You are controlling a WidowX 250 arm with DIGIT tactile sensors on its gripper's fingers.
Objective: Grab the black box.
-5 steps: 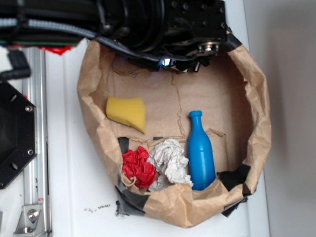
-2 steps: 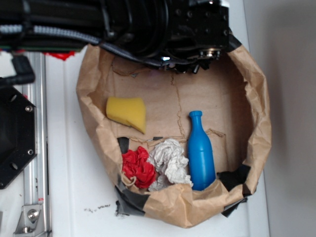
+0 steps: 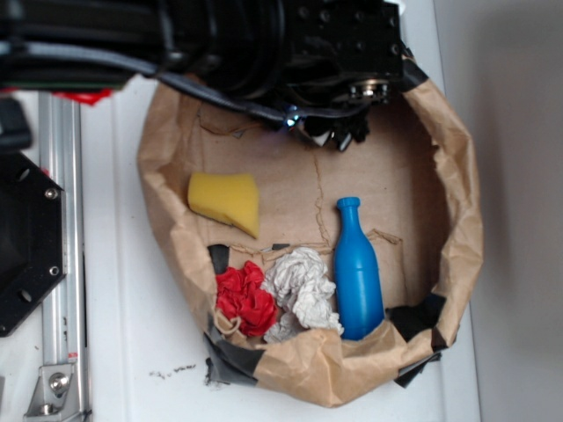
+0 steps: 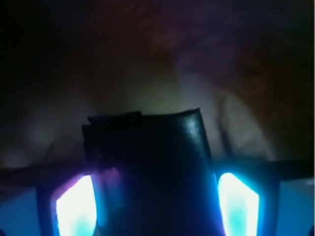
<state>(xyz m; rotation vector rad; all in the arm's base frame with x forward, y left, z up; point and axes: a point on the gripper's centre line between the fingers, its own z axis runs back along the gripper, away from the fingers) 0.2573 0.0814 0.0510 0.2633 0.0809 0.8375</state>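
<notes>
The wrist view shows the black box [image 4: 147, 162], matte with a glossy upper edge, filling the space between my two glowing fingers [image 4: 74, 206]. My gripper [image 4: 155, 209] is shut on it, one pad against each side of the box. In the exterior view my gripper [image 3: 339, 132] hangs over the far edge of the brown paper nest [image 3: 457, 220], under the dark arm. There the box itself cannot be told apart from the black gripper parts.
Inside the paper nest lie a yellow sponge [image 3: 226, 200], a blue bottle [image 3: 356, 272], a red crumpled wad [image 3: 244, 299] and a white crumpled paper [image 3: 302, 290]. A black hexagonal plate [image 3: 26, 246] and a metal rail [image 3: 62, 264] stand at the left.
The gripper has shifted a little toward the middle of the nest and slightly left in the exterior view. The arm has swung with it; the other objects have not moved.
</notes>
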